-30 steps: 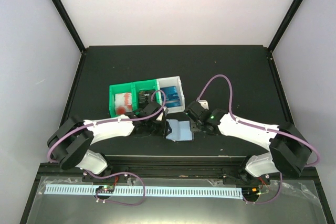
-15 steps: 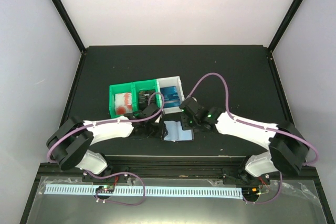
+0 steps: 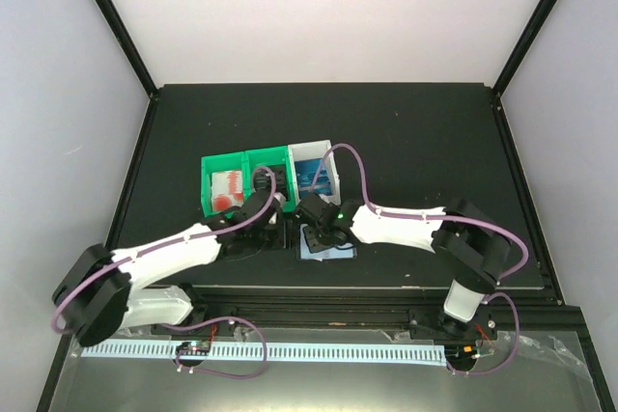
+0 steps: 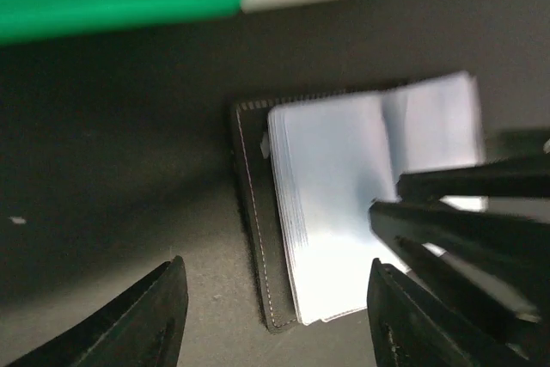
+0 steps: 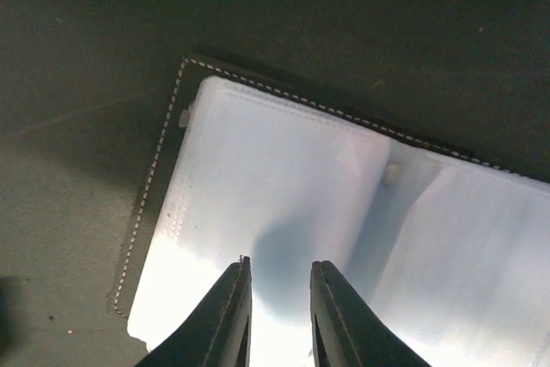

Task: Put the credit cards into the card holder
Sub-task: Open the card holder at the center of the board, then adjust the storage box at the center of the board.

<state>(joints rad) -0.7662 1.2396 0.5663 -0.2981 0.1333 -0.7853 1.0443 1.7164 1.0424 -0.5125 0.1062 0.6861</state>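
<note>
I find the card holder (image 5: 275, 169) lying open and flat on the surface (image 3: 415, 142), stitched black cover down, pale blue-grey sleeves up. Red-and-white credit cards (image 3: 227, 188) lie in the far-left green bin (image 3: 207, 185). Blue credit cards (image 3: 315, 177) lie in the white bin (image 3: 311, 148).

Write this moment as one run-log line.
left gripper: open, at card holder edge | right gripper: open, over its pale pages | holder: lying open

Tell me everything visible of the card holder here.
The small folding card holder, black outside with pale stitching round its edge, lies opened flat on the dark table, close on the near side of the joined green and white bins. Its pale blue-grey sleeves face up and look empty. The right gripper's narrowly parted fingers hang over its left page; contact cannot be told. The open left gripper hovers by its left edge.
</note>
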